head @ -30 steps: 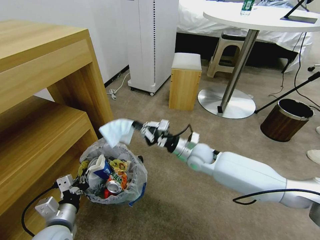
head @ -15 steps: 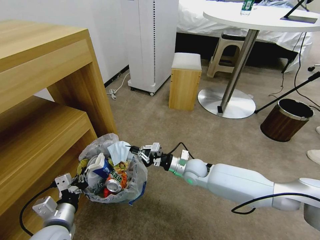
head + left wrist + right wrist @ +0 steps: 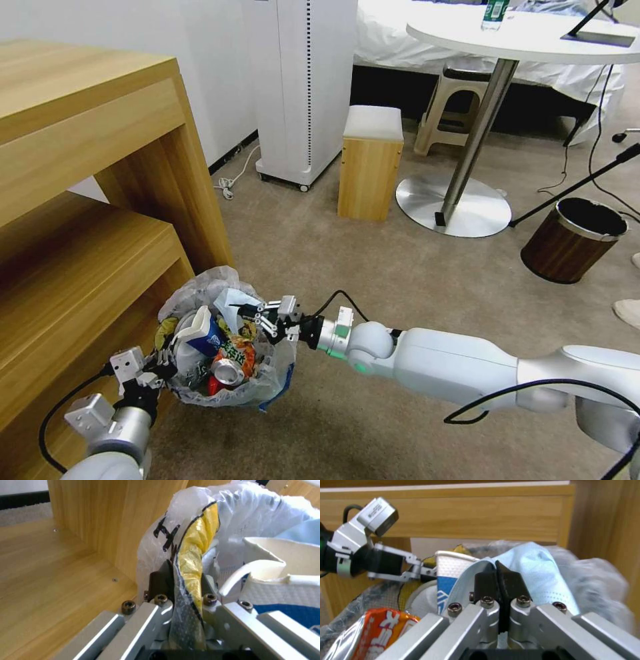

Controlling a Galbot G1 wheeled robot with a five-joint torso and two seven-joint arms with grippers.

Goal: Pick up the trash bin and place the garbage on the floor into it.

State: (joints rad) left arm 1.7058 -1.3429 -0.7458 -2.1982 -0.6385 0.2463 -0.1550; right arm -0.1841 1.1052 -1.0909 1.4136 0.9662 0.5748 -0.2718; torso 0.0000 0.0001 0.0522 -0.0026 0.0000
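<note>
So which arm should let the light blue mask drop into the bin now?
The right. Its end effector is shut on the light blue mask directly over the full trash bin. The left end effector is shut on the bin's bag rim, holding it.

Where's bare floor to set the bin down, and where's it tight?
Free: the beige floor between the trash bin, the wooden stool and the round table's base. Crowded: the bin's far side sits close to the wooden shelf unit. The left pincer clamps the bin's rim; the right pincer holds a blue mask above the garbage.
</note>
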